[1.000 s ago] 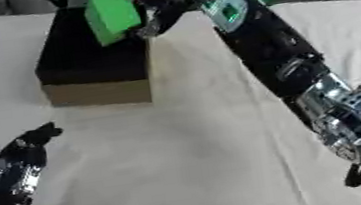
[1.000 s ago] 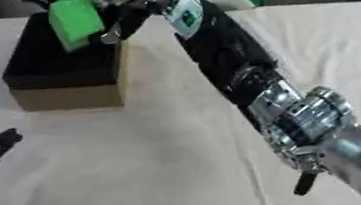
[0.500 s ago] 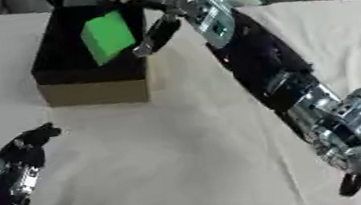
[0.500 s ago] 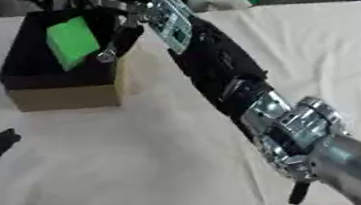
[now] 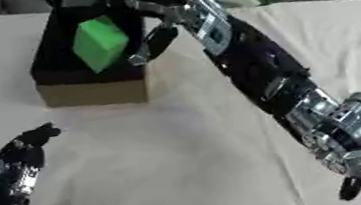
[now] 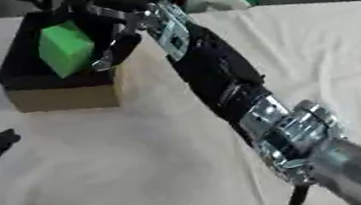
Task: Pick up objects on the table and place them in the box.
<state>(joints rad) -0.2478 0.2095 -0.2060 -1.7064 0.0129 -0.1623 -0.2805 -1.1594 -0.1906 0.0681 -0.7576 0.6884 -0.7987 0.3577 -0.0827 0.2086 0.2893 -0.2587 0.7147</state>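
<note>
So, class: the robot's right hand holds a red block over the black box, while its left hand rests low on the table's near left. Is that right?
Not quite. The block is green, not red, as the left eye view shows. The rest stands: the right hand holds it with its fingers over the black box, and the left hand rests low at the near left of the table.

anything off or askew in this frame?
Only the green block: it sits tilted in the black-lined box, one corner up, not lying flat. The right hand is over the box beside it; whether they touch is unclear. The left hand rests idle at lower left. No spill or damage shows.
</note>
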